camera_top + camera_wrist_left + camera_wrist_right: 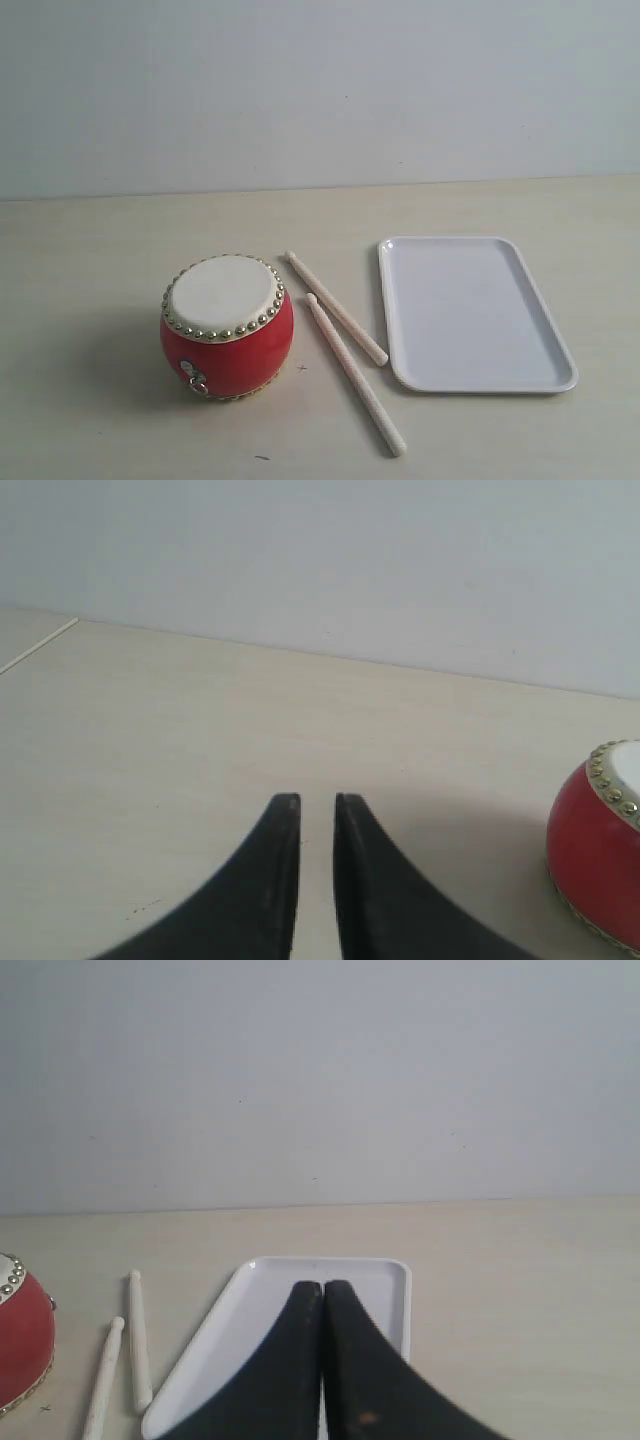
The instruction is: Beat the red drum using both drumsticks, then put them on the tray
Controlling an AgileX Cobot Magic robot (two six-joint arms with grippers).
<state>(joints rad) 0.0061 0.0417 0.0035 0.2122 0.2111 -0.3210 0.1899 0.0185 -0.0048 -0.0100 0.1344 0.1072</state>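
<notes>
Pale beige table (100,250) meets a plain grey-white wall (320,90)

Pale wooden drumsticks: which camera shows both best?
Exterior view: both pale wooden drumsticks lie whole between round red drum and white plastic tray. Right wrist view cuts one off; left wrist view shows neither.

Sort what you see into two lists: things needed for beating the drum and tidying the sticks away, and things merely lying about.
Needed: red drum; farther drumstick; nearer drumstick; white tray; left pincer; right pincer.
Lying about: nothing loose, only the table and the wall behind it.
</notes>
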